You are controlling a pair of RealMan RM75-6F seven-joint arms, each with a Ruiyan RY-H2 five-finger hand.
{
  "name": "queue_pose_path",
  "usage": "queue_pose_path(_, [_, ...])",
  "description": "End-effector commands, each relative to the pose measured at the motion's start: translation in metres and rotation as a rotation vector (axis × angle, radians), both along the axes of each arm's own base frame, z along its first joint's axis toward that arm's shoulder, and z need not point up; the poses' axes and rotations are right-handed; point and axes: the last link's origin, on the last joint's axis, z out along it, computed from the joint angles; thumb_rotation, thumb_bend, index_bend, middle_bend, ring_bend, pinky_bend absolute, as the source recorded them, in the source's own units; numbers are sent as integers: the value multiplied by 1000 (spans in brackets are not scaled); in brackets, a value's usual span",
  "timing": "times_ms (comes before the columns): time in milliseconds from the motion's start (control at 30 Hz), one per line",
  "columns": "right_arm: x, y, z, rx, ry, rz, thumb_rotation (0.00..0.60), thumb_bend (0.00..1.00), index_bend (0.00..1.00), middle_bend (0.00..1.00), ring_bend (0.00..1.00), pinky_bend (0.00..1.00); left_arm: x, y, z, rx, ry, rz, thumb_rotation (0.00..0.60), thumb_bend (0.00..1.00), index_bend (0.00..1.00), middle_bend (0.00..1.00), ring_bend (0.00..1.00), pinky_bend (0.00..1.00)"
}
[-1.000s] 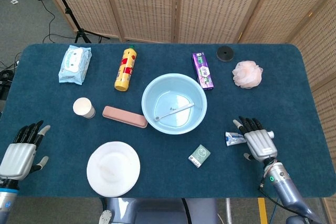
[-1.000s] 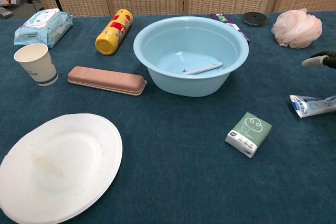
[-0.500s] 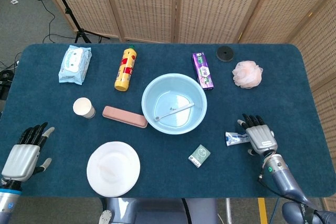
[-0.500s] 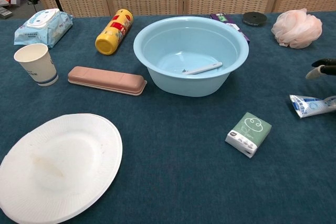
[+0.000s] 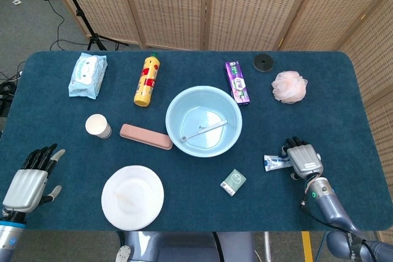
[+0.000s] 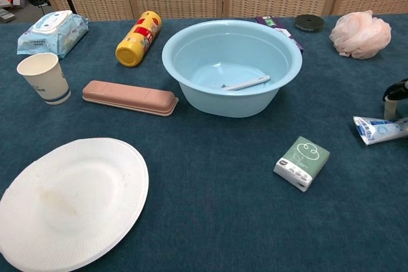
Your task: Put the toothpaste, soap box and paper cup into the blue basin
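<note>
Nearest edge of tabletop point(image 5: 67, 213): white paper plate point(image 5: 132, 197) at front left, empty, with bare blue cloth on both sides. Left hand point(image 5: 27, 179) at the front left corner, fingers spread and extended, holding nothing, well apart from every object. Right hand point(image 5: 304, 161) near the front right edge, fingers curled down over the right end of the toothpaste point(image 5: 276, 162); contact or grip cannot be told. Small green box point(image 5: 233, 181) flat between plate and toothpaste, open cloth all round.

Mid tabletop: blue basin point(image 5: 203, 121) at centre, upright, containing only a white toothbrush point(image 5: 204, 131) lying across the bottom. Pink soap box point(image 5: 145, 136) closed, flat, just left of the basin, apart from its wall. Paper cup point(image 5: 97, 126) upright, left of the soap box.

Far side: wet wipes pack point(image 5: 88, 75), yellow bottle point(image 5: 146, 81) lying down, purple packet point(image 5: 237, 82) beside the basin's far rim, black disc point(image 5: 263, 62), pink bath sponge point(image 5: 289, 86).
</note>
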Motion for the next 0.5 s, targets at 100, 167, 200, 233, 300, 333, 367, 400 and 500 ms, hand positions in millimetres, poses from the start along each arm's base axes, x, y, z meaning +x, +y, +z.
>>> queue_pose_path(100, [0, -1, 2, -8, 7, 6, 600, 156, 463, 266, 211, 310, 0, 0, -1, -3, -1, -1, 600, 269, 0, 0, 2, 87])
queue_pose_path(167, [-1, -1, 2, -9, 6, 3, 600, 156, 511, 305, 254, 338, 0, -1, -1, -4, -1, -1, 600, 269, 0, 0, 2, 87])
queue_pose_path(200, [-1, -1, 2, -9, 5, -1, 600, 156, 538, 327, 278, 351, 1, -1, -1, -5, -2, -2, 600, 269, 0, 0, 2, 87])
queue_pose_path(233, [-1, -1, 1, -6, 5, -4, 600, 156, 565, 348, 300, 364, 1, -1, -1, -6, -2, -3, 600, 269, 0, 0, 2, 87])
queue_pose_path(300, [-2, 0, 0, -4, 8, -9, 600, 156, 607, 379, 333, 384, 1, -1, -1, -6, -3, -4, 600, 268, 0, 0, 2, 87])
queue_pose_path(333, [-3, 0, 0, -2, 8, -11, 600, 158, 628, 397, 353, 399, 1, -1, -1, -6, -4, -4, 600, 268, 0, 0, 2, 87])
queue_pose_path(367, [-3, 1, -1, -1, 8, -14, 600, 159, 640, 409, 367, 409, 1, -1, -1, -5, -4, -4, 600, 268, 0, 0, 2, 86])
queue_pose_path(400, [-4, 1, -1, -1, 9, -15, 600, 164, 657, 428, 390, 427, 1, -1, -1, -5, -5, -4, 600, 269, 0, 0, 2, 87])
queue_pose_path(500, [-4, 1, -1, -4, 12, -12, 600, 180, 698, 489, 450, 455, 1, -1, -1, -5, -5, -3, 600, 269, 0, 0, 2, 87])
